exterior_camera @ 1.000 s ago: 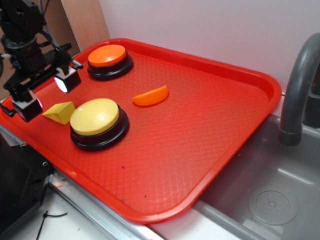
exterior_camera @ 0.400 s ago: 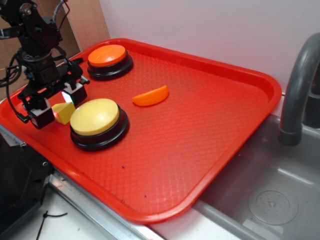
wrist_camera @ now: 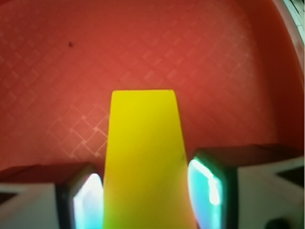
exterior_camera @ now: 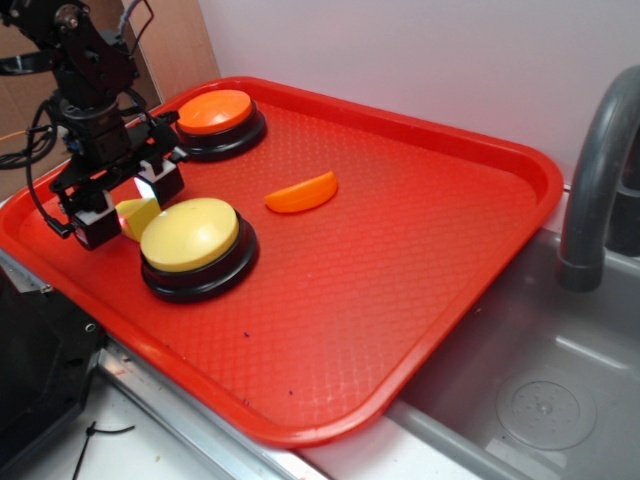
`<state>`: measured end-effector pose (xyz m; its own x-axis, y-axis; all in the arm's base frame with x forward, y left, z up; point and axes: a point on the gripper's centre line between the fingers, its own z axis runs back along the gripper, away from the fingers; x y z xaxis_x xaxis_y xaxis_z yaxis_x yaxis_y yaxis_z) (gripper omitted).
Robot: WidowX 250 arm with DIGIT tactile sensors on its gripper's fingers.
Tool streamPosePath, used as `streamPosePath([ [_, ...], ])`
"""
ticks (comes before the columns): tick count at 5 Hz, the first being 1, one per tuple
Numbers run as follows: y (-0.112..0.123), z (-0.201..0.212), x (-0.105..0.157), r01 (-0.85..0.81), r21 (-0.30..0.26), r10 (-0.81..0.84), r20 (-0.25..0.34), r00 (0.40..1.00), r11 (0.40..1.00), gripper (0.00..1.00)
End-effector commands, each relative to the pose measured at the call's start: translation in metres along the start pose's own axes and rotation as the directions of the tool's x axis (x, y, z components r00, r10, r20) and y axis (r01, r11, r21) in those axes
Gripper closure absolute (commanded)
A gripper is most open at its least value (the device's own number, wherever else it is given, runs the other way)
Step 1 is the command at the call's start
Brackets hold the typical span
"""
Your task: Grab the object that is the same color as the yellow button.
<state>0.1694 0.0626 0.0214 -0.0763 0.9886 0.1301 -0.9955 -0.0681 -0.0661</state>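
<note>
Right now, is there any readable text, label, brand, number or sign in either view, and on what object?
None can be read. The yellow button, orange button, yellow wedge, orange slice, red tray and gripper show no lettering or numbers. The grey sink has a round moulded mark, too faint to tell whether it holds text.

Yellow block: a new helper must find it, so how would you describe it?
On the red tray, find the yellow button near the left edge. The yellow block sits just left of it, between the hand's fingers: small and flat-faced, unlike the orange slice.
</note>
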Motion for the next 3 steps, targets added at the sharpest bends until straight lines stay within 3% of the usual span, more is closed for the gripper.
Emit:
streamPosePath([
  [1,0.000,0.051,0.014,0.280,-0.046,-0.280,0.001,0.960,0.959,1.00],
  [2,-0.018,0.091,0.018,0.514,-0.009,-0.514,-0.044,0.857,0.858,1.00],
  [3,-0.038,0.122,0.013,0.705,-0.063,-0.707,-0.086,0.702,0.707,1.00],
])
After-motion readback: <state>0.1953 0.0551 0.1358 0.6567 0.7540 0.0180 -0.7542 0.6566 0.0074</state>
